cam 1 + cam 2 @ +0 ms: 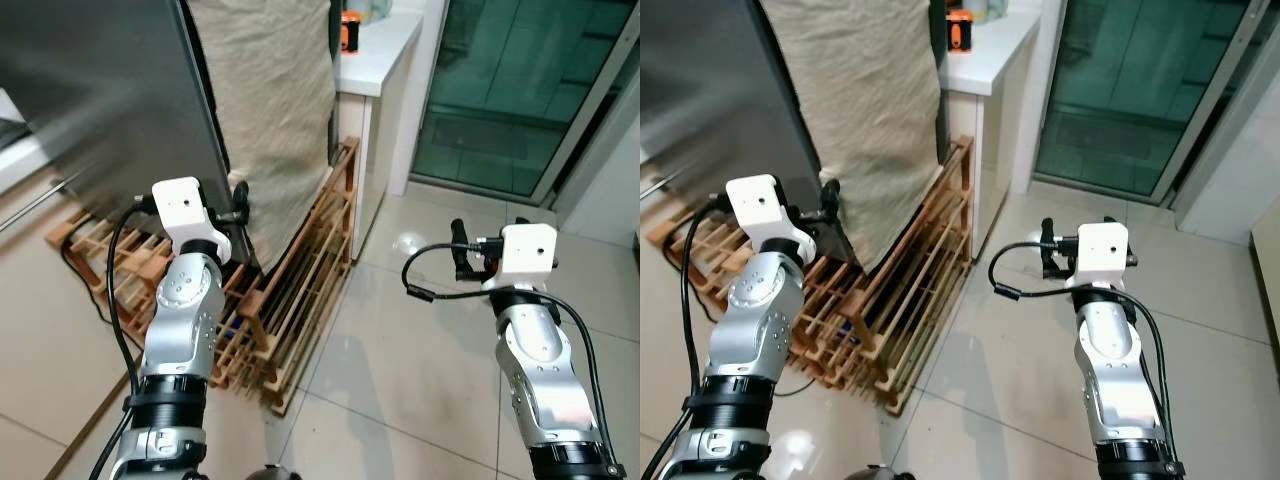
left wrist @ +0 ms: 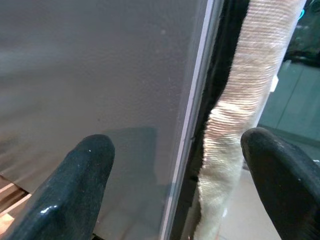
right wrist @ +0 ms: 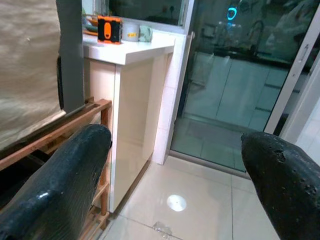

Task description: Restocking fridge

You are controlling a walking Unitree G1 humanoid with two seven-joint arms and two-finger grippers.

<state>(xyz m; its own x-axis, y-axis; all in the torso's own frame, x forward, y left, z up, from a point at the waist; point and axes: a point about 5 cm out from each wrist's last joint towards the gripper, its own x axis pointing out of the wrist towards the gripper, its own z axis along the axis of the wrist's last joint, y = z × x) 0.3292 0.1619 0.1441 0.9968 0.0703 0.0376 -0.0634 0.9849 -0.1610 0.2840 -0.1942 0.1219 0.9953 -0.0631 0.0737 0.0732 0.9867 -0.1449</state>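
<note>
Ahead and to the robot's left: fridge (image 1: 110, 100), grey metal, standing on a wooden slatted rack (image 1: 290, 300); its side draped with a beige woven cloth (image 1: 275, 110).

Left gripper (image 1: 240, 200): raised at the fridge's front corner, fingers (image 2: 85, 175) spread apart and holding nothing, the grey panel edge and the cloth seen between them in the left wrist view.

Right gripper (image 1: 460, 248): held out over the pale tiled floor (image 1: 420, 350), well apart from the fridge, fingers (image 3: 75, 165) spread, holding nothing.

Beside the rack: white counter (image 1: 375, 50) bearing an orange and black object (image 3: 110, 28) and cups (image 3: 137, 33).

Beyond: dark glass sliding door (image 1: 510, 90).
</note>
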